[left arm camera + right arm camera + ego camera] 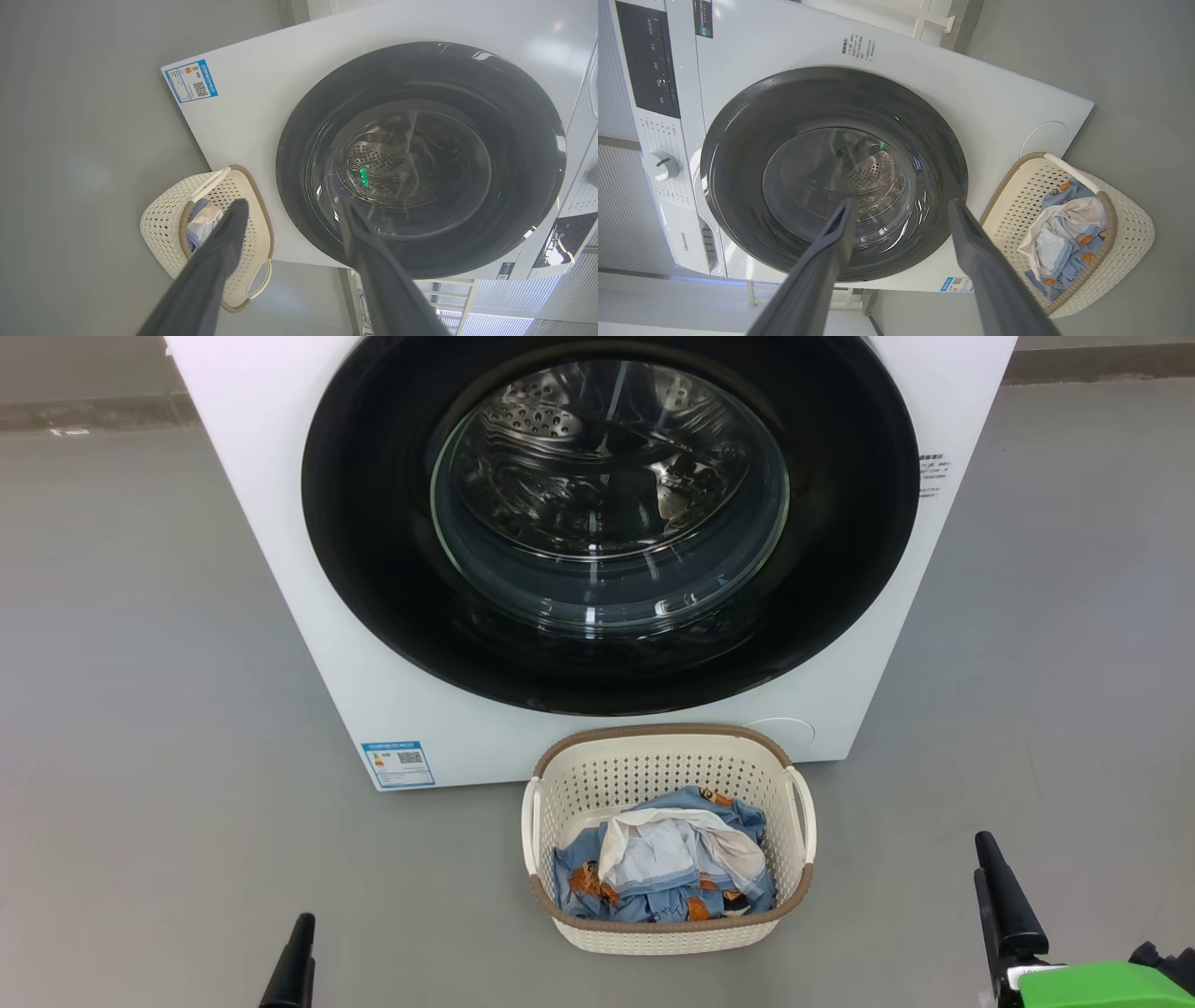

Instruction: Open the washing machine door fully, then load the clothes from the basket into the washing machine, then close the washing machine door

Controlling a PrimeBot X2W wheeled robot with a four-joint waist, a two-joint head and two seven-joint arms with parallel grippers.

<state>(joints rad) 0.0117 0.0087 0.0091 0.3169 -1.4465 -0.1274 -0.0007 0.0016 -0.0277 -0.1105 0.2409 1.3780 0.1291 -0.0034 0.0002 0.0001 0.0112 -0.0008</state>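
Lettering on the washer (485, 737) is sparse: a brand name (685, 241) near the dial (660, 164) reads Hisense. A blue label (399, 763) with a QR square sits at the front's lower left corner, and a block of small print (934, 474) sits up by the right side of the door (373, 579) (both too fine to read, as are the marks on the dark panel (647, 60)).

Count: one washer; one door, closed flat against the front, steel drum showing through its glass; one basket (653, 770) with two handles, on the grey floor (140, 728) just before the washer, below the door. Clothes (667, 868) lie bunched inside it, a blue printed piece and a white one; whether more lie beneath I can't tell.

Two grippers, two fingers each. The left gripper (292, 205) has its fingers spread wide, holding nothing; the right gripper (901, 203) is the same, spread and empty. Both hang well apart from the basket. In the head view the washer's top is cut off, and of the left gripper one fingertip pokes in at the bottom edge.
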